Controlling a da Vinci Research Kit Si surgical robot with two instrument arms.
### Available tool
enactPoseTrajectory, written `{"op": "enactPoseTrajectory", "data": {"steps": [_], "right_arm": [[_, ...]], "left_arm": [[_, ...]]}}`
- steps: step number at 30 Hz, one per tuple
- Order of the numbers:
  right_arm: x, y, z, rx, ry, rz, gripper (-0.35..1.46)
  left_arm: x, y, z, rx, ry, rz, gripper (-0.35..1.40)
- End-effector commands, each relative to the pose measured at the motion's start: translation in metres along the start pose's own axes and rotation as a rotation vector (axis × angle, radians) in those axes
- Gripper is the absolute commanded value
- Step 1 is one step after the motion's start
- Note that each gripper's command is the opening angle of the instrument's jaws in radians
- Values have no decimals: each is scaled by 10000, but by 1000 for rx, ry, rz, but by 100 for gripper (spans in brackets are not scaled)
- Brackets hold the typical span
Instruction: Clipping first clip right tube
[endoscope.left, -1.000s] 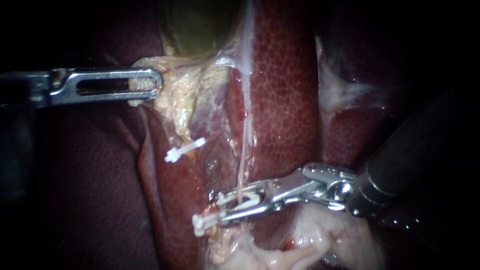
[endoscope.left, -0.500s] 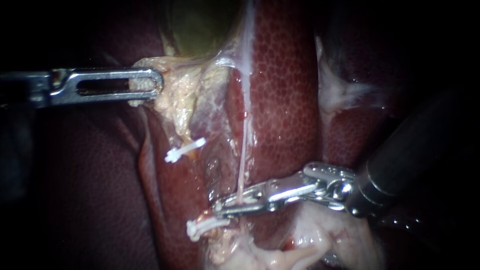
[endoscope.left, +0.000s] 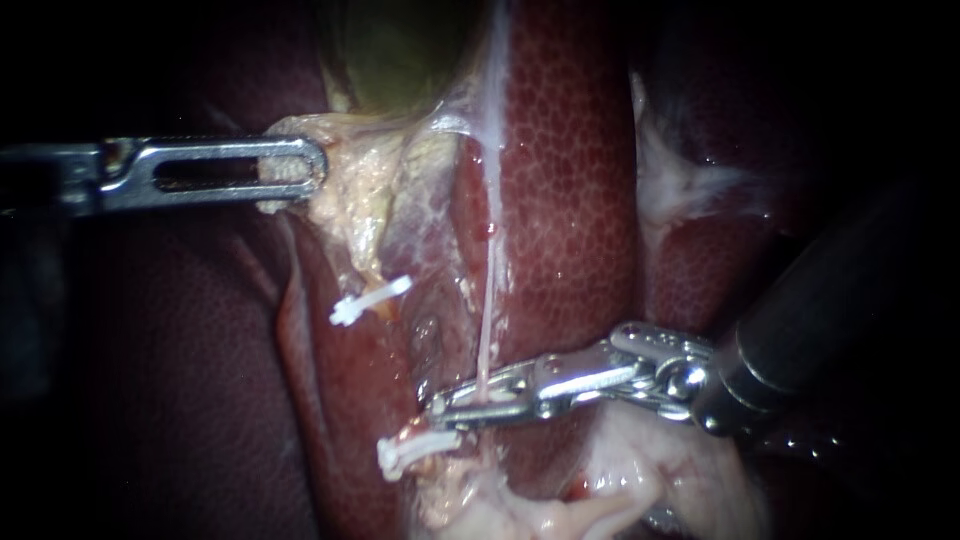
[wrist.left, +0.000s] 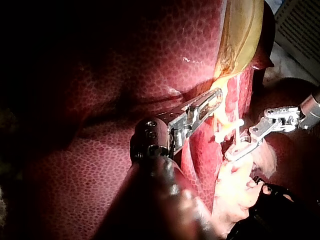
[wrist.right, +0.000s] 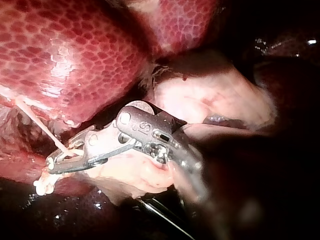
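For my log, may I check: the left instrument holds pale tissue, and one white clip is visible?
Two clips, not one: the endoscope view shows an upper clip and a lower clip. The left instrument does hold pale tissue.

Endoscope view. We lose the right tube where it meets the tip of the right instrument. The clip just below that tip runs under it at one end. Well apart from it, fatty tissue hides the lower jaw of the left instrument.
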Motion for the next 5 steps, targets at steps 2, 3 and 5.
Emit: {"op": "enactPoseTrajectory", "data": {"steps": [2, 3, 5], "right_arm": [[0, 0, 0, 0, 0, 0, -35], [0, 0, 0, 0, 0, 0, -35], [-1, 0, 0, 0, 0, 0, -35]], "left_arm": [[0, 0, 0, 0, 0, 0, -35], [0, 0, 0, 0, 0, 0, -35], [0, 0, 0, 0, 0, 0, -35]]}}
